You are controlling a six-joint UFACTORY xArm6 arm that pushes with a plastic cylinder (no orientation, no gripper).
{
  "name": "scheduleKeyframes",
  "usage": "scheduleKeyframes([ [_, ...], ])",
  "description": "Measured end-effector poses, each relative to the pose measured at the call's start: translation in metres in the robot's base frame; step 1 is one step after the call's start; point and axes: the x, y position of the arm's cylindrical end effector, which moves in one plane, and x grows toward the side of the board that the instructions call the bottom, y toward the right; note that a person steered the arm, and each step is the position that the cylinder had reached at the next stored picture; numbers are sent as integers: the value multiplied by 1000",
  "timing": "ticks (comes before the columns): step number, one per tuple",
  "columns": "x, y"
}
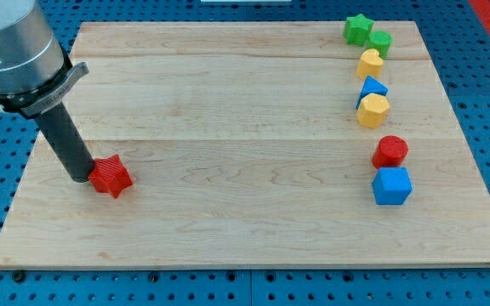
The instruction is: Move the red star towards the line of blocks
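Leaning from upper left, my tip (78,177) touching red star (111,177); no claw fitted

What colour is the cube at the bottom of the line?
Blue cube, clear in the camera view.

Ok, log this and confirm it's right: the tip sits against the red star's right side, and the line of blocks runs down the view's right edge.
Not quite. In the camera view my tip sits against the left side of the red star, not its right. The rest holds: the line of blocks, from the green star down to the blue cube, runs down the view's right edge.
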Motion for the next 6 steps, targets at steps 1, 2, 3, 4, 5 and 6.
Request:
scheduleKeyframes([
  [1, 0, 2],
  [2, 0, 33],
  [3, 0, 75],
  [4, 0, 89],
  [5, 0, 110],
  [6, 0, 144],
])
